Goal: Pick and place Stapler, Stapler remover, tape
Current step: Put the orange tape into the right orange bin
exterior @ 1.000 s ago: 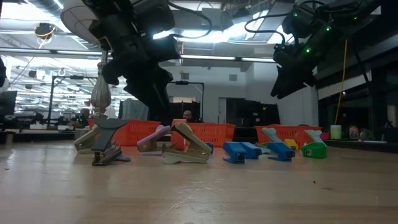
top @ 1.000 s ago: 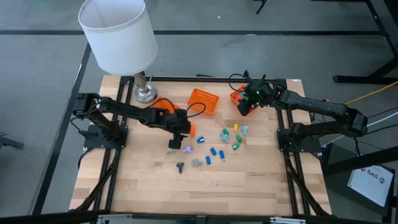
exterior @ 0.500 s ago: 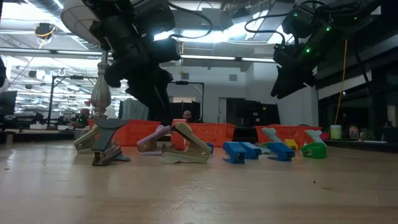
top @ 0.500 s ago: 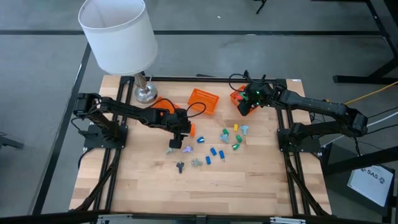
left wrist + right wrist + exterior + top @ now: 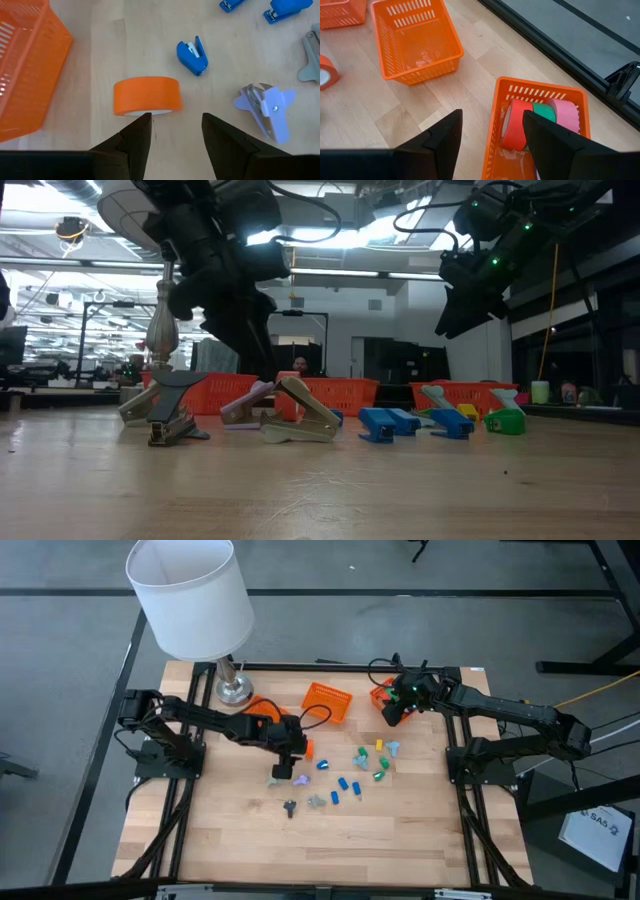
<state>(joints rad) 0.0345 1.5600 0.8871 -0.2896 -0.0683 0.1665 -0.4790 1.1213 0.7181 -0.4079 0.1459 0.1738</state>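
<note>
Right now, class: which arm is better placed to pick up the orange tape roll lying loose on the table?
Left. The left gripper is open, with the orange tape roll just ahead of its jaws. The right gripper hovers over the basket holding red, green and pink rolls.

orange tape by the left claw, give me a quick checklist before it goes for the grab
1. Left claw open: ok, its jaws stand apart.
2. Orange tape in line with the gap: ok, it lies just ahead of the claw.
3. Tape free of neighbours: ok, the blue stapler and the lilac remover sit apart from it.
4. Tape untouched: ok, the fingers are short of it.
5. Tape basket has room: cannot tell; it holds red, green and pink rolls.
6. Right claw out of the way: ok, above that basket.
</note>
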